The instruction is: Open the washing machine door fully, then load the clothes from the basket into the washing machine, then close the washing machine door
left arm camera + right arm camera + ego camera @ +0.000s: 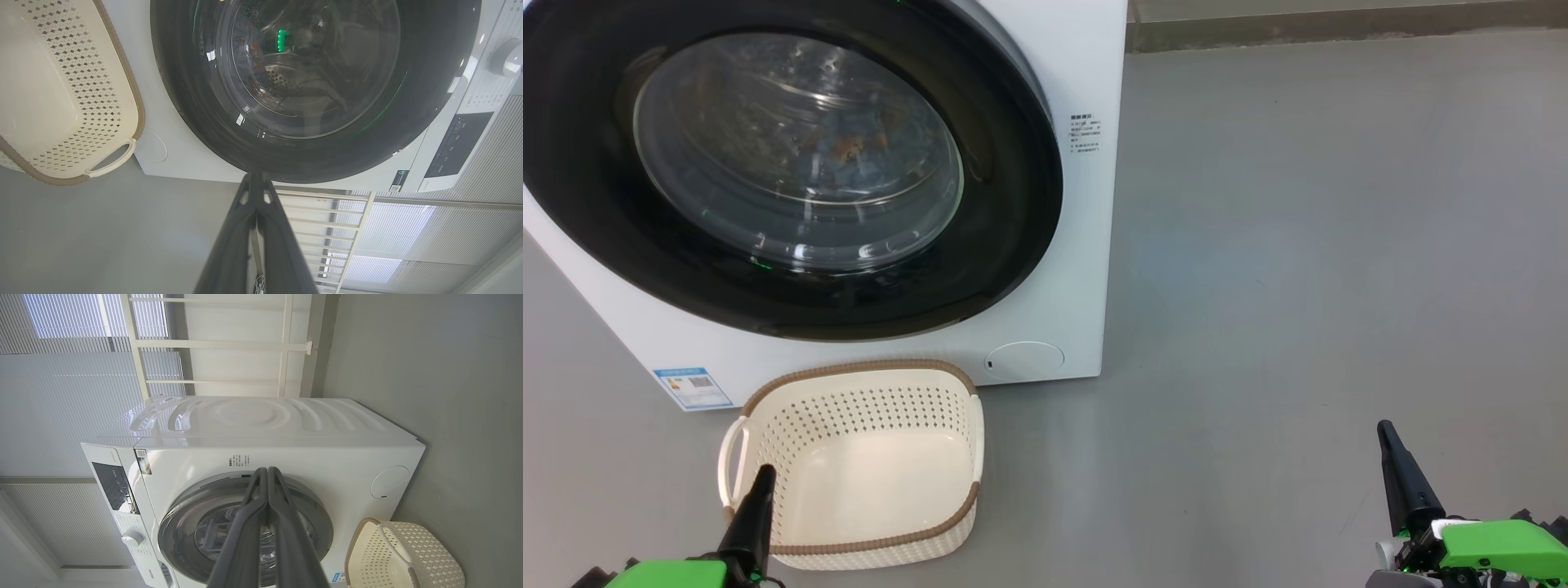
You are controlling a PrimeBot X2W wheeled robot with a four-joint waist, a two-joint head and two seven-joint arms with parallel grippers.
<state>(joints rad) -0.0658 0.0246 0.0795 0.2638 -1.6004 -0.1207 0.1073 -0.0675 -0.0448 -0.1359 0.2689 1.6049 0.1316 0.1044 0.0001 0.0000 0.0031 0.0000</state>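
The washing machine [1086, 73] [286, 453] stands at the upper left in the head view, its door [1013, 204] [184, 81] [322, 531] shut flat against the front. Through the glass window I see blue fabric with orange-brown prints, the clothes [858, 147], inside the drum. The cream basket [866, 482] [53, 102] [408, 555] sits on the floor before the machine, with nothing in it. My left gripper [761, 478] [256, 179] is shut high above the basket, pointing at the machine. My right gripper [1386, 433] [267, 471] is shut, high above the floor at the right.
Bare grey floor [1298, 245] stretches right of the machine to a wall base [1339, 24]. A round filter cap [1023, 359] and a blue label [693, 386] mark the machine's lower front. Window blinds [61, 396] stand behind the machine.
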